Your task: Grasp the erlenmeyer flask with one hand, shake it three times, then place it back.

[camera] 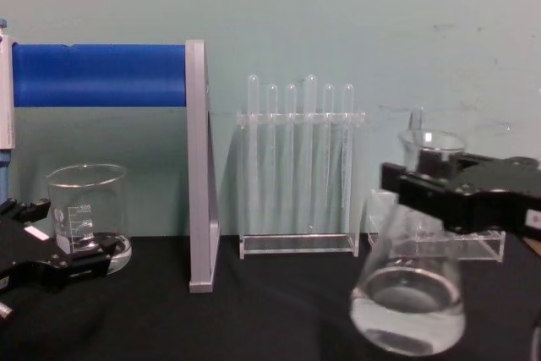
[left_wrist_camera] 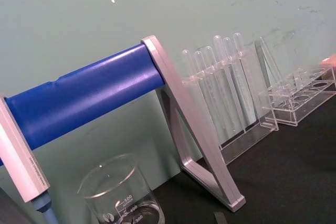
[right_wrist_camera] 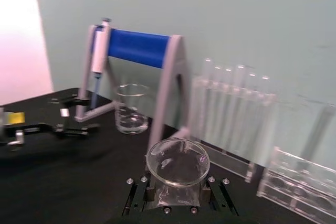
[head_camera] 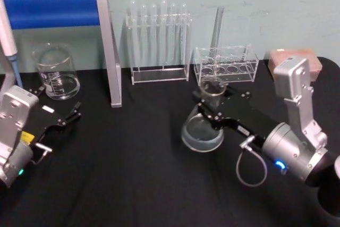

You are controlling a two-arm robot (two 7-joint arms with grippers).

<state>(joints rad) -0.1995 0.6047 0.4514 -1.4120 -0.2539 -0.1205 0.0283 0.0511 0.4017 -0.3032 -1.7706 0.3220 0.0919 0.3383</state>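
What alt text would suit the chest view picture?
The right end effector grips the erlenmeyer flask by its neck, liquid in its base. A beaker, blue-barred stand and test tube rack stand behind. The left end effector sits near the beaker.

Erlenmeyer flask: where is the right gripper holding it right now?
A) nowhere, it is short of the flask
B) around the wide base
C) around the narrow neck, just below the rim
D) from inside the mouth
C: the right gripper is shut around the erlenmeyer flask at its neck under the flared rim, wide base free below; the left gripper sits open by the beaker.
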